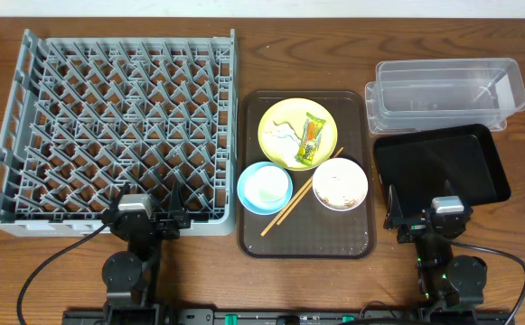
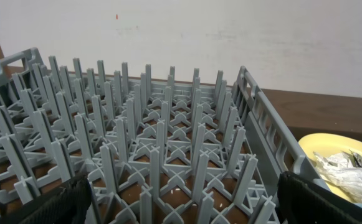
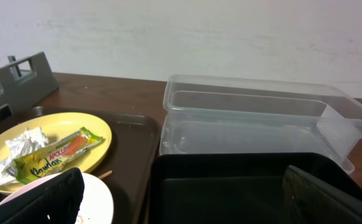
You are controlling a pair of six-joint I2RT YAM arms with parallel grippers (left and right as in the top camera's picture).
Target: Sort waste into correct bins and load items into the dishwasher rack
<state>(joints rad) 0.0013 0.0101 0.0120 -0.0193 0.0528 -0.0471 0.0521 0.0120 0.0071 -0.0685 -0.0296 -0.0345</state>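
Where the right wrist view catches the wrapper [image 3: 55, 154], small red letters read "APOLLO"; the bigger dark word below is too blurred to read. Wrapper and crumpled tissue [image 3: 19, 149] lie touching on the yellow plate [image 3: 68, 121], which sits on the brown tray [image 3: 137, 146]. The rim of the white bowl [image 3: 100, 199] is just nearer. Right gripper [image 3: 184, 202]: fingers spread wide at the two bottom corners, holding nothing, over the near end of the black tray [image 3: 230, 180]. The clear tub [image 3: 255, 118] is just behind that tray, toward the far right corner of the desk [image 3: 118, 90]. A corner of the rack [image 3: 19, 78] shows at left.

Left wrist view: left gripper [image 2: 181, 210] spread wide, gripping nothing, at the rack's near edge. Pegs fill the frame. Plate with tissue at right, beside the rack, apart from the fingers.

Overhead: the rack takes the desk's left half, brown tray in the middle. On the tray, the plate is at the far side, blue bowl [image 1: 264, 188] near left, white bowl near right with beige scraps [image 1: 337, 183] inside. Chopsticks [image 1: 300, 200] lie slanted between the bowls. Something pale is in the blue bowl; cannot tell what. The tub is in the far right corner, black tray just in front. Both grippers are by the near edge, well apart from everything on the brown tray.
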